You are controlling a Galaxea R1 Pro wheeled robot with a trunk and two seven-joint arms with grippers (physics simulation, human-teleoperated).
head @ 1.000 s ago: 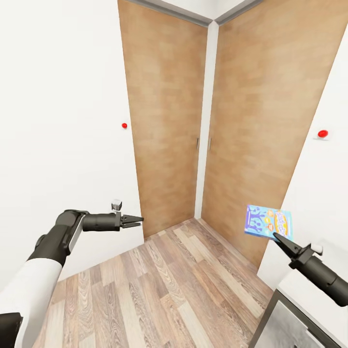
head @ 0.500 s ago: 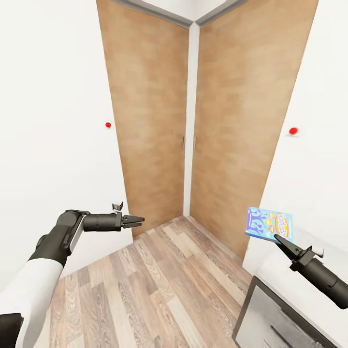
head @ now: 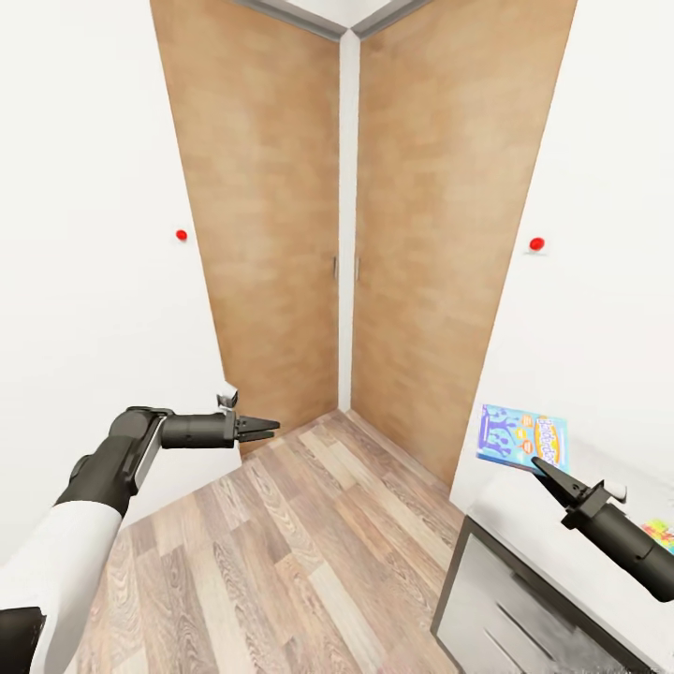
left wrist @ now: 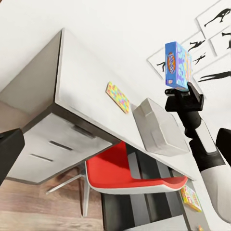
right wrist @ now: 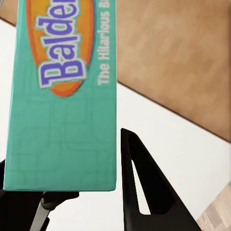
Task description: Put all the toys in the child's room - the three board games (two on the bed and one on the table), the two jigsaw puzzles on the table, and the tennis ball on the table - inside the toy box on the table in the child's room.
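While right end effector (head: 541, 465) pinches blue board game (head: 521, 436), wooden doors (head: 402, 234) ahead; left end effector (head: 267, 429) open.

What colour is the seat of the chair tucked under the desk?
Red, seen best in the left wrist view: the red chair seat sits under the long grey desk.

The teal side of the board game (right wrist: 62, 96) is showing "Balde…", cut off, and beside it "The Hilarious B…".
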